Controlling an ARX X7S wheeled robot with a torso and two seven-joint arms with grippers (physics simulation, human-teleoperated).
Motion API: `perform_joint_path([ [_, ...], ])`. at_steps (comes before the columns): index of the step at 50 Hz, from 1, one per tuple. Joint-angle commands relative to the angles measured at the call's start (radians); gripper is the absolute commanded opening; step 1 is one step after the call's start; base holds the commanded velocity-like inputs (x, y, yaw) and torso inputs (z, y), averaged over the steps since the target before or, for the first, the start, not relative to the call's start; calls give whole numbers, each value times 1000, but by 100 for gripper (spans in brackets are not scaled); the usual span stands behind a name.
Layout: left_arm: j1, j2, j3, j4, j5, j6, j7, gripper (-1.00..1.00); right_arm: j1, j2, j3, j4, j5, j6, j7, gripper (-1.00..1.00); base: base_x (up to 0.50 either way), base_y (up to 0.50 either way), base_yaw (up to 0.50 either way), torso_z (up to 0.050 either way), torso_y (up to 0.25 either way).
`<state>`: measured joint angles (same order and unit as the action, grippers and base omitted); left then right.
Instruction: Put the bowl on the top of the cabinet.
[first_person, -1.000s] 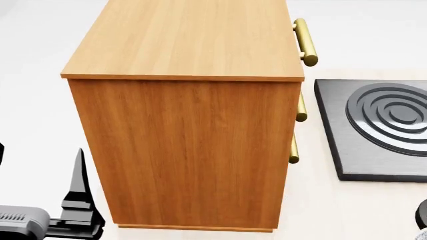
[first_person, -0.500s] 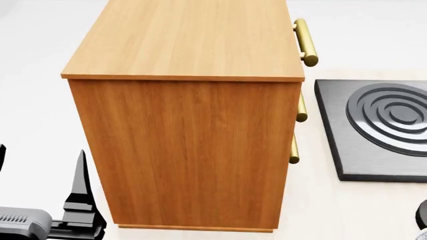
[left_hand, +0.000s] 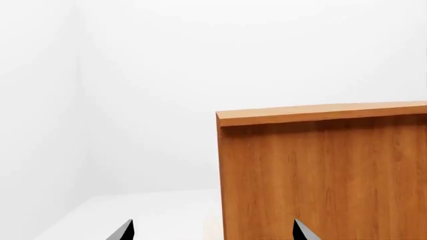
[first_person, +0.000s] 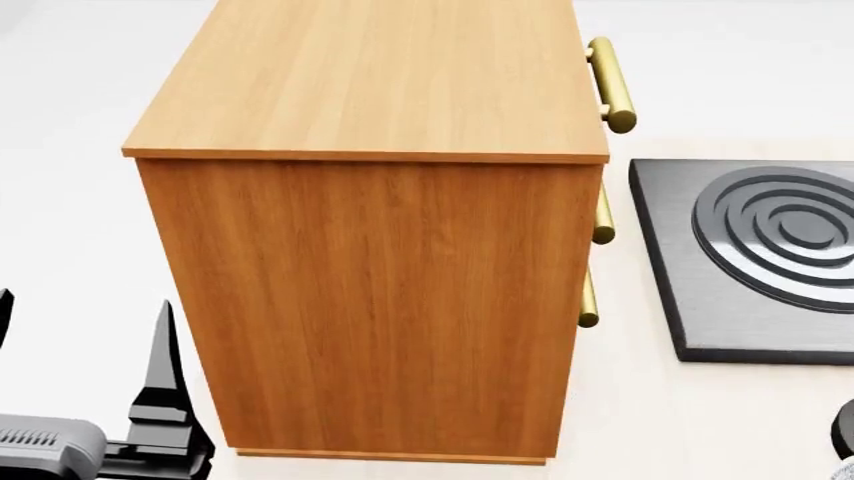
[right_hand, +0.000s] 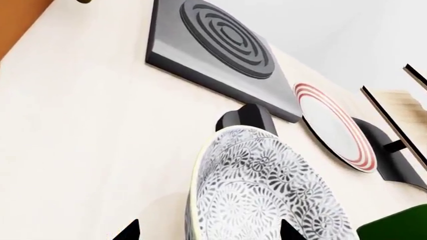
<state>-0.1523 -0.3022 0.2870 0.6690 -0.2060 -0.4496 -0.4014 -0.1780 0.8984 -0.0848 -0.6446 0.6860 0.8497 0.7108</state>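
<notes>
The cabinet (first_person: 374, 200), orange-brown wood with a lighter flat top and brass bar handles (first_person: 611, 85), fills the middle of the head view. Its top is bare. My left gripper (first_person: 80, 335) stands open at the cabinet's lower left, apart from it; the left wrist view shows the cabinet (left_hand: 327, 170) ahead and my left gripper (left_hand: 213, 234) holding nothing. The bowl (right_hand: 267, 195), white with a grey floral pattern, shows in the right wrist view, and a bit of its rim at the head view's lower right corner, resting on the pale surface. My right gripper (right_hand: 208, 232) is open with its tips on either side of the bowl's near rim.
A black slab with raised concentric rings (first_person: 761, 250) lies right of the cabinet and shows again as the slab (right_hand: 213, 45) beyond the bowl. A white plate with red rings (right_hand: 333, 125), a dark object (right_hand: 243, 120), a pale rack on a black base (right_hand: 393, 150) and something green (right_hand: 400, 225) stand near the bowl.
My left gripper has sunk very slightly toward the lower edge of the head view. The cabinet and the slab have not moved.
</notes>
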Motion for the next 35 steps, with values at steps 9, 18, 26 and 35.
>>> perform_joint_path([
  [9,3,-6,4,0,-4,6,-7,100,4,-2,-15,20,-14,-6,-4,100,0,0,0,0,0],
  [18,1,-8,6,-2,-9,9,-8,100,11,-4,-23,27,-20,-6,-5,100,0,0,0,0,0],
  [26,0,-9,7,-9,-11,15,-9,100,13,-2,-26,35,-29,-8,-3,100,0,0,0,0,0],
  [35,3,-12,9,-8,-12,19,-13,100,18,-3,-32,38,-32,-8,-3,100,0,0,0,0,0],
])
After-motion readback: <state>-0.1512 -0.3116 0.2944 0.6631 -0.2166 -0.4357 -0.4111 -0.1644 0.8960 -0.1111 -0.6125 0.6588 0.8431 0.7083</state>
